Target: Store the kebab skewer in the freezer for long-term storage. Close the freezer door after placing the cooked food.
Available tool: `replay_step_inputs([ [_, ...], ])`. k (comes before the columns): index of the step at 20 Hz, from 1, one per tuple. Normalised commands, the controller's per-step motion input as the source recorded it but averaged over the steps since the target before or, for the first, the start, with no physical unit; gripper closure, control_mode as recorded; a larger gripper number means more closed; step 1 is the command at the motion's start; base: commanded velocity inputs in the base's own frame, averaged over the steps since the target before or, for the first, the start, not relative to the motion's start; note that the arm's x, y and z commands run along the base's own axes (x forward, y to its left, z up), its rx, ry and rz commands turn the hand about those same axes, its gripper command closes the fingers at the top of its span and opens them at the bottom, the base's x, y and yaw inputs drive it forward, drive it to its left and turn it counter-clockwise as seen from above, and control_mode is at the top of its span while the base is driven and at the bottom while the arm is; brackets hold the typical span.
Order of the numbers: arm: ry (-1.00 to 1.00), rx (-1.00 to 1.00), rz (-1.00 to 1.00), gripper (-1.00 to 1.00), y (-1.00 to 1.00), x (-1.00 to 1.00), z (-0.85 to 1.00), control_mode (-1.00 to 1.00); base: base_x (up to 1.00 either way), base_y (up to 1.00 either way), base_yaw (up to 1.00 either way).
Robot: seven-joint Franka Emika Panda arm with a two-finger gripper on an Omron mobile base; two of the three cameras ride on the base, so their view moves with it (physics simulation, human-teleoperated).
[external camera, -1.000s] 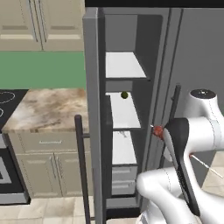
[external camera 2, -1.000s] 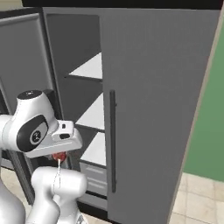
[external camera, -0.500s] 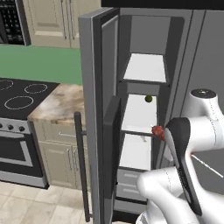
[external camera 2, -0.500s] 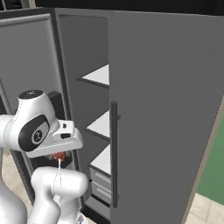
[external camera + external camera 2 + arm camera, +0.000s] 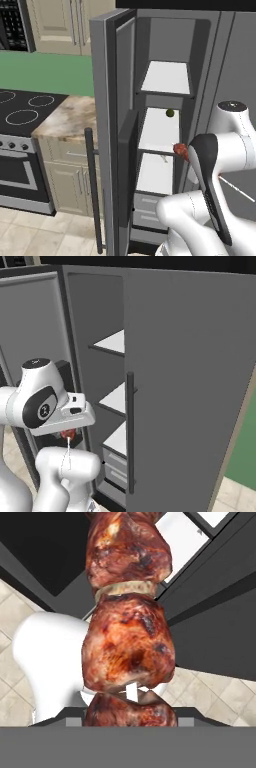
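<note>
Tool [image 5: 68, 432] w/ kebab skewer [image 5: 129, 637] — green item [image 5: 170, 113] on freezer [image 5: 161, 131] shelf

Skewer [image 5: 129, 647] meat chunks reddish-brown, held before open freezer [image 5: 162, 130]; door [image 5: 107, 125] swung wide.

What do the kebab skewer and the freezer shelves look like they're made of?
Kebab skewer: glossy, charred reddish-brown meat chunks; a thin pale stick, probably wood, hangs below.
Freezer shelves: flat matte white slabs, likely plastic or coated; the render leaves it open.
</note>
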Motion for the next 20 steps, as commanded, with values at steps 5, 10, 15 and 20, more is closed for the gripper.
replay_step_inputs([
  [5,0.0,0.0,0.0,1.0,0.0,0.0,0.0,1.0,0.27,0.1,-0.09],
  [10,0.0,0.0,0.0,1.0,0.0,0.0,0.0,1.0,0.51,0.0,0.0],
  [15,0.0,0.0,0.0,1.0,0.0,0.0,0.0,1.0,0.81,-0.04,0.04],
  [20,0.0,0.0,0.0,1.0,0.0,0.0,0.0,1.0,0.39,-0.17,0.24],
])
